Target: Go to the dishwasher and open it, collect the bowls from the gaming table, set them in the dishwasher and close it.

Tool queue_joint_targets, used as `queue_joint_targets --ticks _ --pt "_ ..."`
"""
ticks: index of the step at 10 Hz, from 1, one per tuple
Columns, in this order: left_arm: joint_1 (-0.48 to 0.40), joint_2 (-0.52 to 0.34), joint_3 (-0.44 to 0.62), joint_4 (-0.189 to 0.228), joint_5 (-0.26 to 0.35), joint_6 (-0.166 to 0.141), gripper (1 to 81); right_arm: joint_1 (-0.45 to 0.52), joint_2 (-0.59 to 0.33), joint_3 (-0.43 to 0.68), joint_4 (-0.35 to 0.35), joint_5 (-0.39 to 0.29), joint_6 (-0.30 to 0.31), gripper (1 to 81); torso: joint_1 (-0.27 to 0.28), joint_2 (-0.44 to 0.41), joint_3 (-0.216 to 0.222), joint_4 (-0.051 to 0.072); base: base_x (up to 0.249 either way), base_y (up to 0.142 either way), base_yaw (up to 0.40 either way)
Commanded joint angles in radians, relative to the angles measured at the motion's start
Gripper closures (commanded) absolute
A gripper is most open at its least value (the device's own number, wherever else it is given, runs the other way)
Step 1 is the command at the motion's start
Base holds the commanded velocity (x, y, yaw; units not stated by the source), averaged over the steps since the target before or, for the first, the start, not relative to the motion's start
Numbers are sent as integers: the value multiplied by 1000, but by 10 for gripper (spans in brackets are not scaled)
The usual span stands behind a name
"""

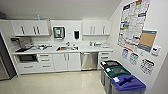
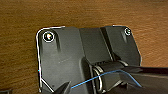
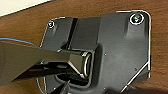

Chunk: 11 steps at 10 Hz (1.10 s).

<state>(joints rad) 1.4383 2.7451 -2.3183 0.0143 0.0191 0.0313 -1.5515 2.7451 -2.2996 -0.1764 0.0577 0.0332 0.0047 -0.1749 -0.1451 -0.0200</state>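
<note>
We're looking at an office kitchenette or break room. White upper cabinets [image 1: 30, 27] and lower drawers [image 1: 45, 60] run along the back wall, with a light countertop [image 1: 95, 49] and a sink [image 1: 65, 48] set in it. The dishwasher [image 1: 89, 60], steel-fronted and shut, sits under the counter, a dark oven-like unit [image 1: 27, 58] at the far end. We see a towel dispenser [image 1: 58, 32] and a soap dispenser [image 1: 76, 34] on the wall. Workplace notice posters [image 1: 132, 22] on the side wall and sorted waste bins [image 1: 120, 77] with coloured lids say shared workplace, not home. The floor [image 1: 55, 83] is pale and glossy.
</note>
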Motion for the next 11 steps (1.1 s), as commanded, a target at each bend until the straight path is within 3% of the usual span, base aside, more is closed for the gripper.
queue_joint_targets --ticks 1,11 --pt "-61 -19 10 0 47 10 10 52 -20 13 -9 -47 -6 10 0 0 0 0 144 0 0" --pt "-61 -22 10 -2 48 10 10 50 -20 11 -9 -47 -6 10 1 0 0 0 118 0 0"
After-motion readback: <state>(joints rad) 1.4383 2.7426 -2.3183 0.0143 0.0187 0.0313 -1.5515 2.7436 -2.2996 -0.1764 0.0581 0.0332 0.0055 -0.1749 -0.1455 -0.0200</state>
